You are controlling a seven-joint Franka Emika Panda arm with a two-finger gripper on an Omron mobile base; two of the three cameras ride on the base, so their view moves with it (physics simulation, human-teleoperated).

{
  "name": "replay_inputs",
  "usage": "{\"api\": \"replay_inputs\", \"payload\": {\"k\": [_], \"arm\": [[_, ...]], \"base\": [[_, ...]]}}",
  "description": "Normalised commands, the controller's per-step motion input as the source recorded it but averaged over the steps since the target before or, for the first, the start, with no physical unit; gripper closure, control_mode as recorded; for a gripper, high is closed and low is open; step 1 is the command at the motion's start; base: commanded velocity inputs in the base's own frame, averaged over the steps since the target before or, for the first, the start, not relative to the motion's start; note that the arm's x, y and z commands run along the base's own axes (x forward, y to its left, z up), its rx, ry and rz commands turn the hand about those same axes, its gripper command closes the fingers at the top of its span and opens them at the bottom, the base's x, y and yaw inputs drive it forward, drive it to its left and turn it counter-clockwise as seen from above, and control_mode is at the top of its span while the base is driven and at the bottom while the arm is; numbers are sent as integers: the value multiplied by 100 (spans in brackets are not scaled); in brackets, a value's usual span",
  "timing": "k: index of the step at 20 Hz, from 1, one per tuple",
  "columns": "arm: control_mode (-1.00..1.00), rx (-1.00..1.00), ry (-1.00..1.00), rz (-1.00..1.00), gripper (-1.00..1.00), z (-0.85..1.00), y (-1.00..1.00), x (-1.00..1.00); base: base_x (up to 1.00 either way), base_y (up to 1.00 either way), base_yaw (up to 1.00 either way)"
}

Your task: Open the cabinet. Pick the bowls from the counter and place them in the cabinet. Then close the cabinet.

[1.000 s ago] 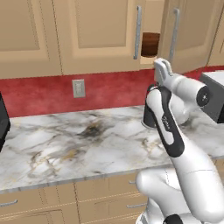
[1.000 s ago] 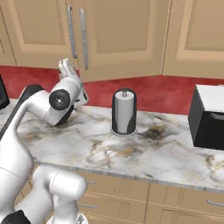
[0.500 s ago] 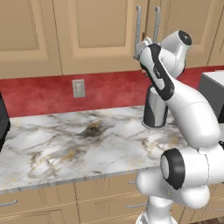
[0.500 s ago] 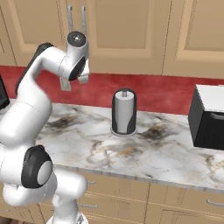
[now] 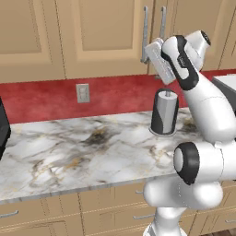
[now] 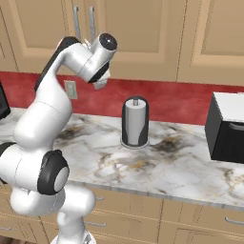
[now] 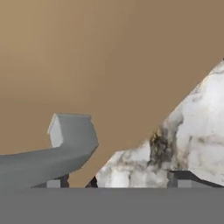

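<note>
The cabinet has both tan doors flat and closed, with its two silver bar handles side by side. My gripper is raised to the lower end of the left handle. In the hand view the grey handle end lies against the tan door, just above my left fingertip. My gripper is open, its fingertips far apart with nothing between them. The marble counter stretches below. Both bowls are out of view.
A grey cylindrical canister stands on the counter under my hand, and appears again in the right base view. A black appliance sits at the right end. A wall outlet is on the red backsplash.
The right cabinet door has swung shut, hiding a dark brown bowl seen inside one second ago. My arm has risen from counter height to the door handles.
</note>
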Motion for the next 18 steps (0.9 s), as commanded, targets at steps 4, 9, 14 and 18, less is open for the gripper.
{"api": "replay_inputs", "payload": {"k": [4, 9, 14, 18], "arm": [[-100, 19, -65, 14, -100, -95, 31, 100], [-100, 4, -13, 4, -100, -37, 27, 40], [-100, 0, 0, 0, -100, 0, 0, 0], [-100, 0, 0, 0, -100, 0, 0, 0]], "base": [[0, 0, 0], [0, 0, 0], [0, 0, 0], [0, 0, 0]]}}
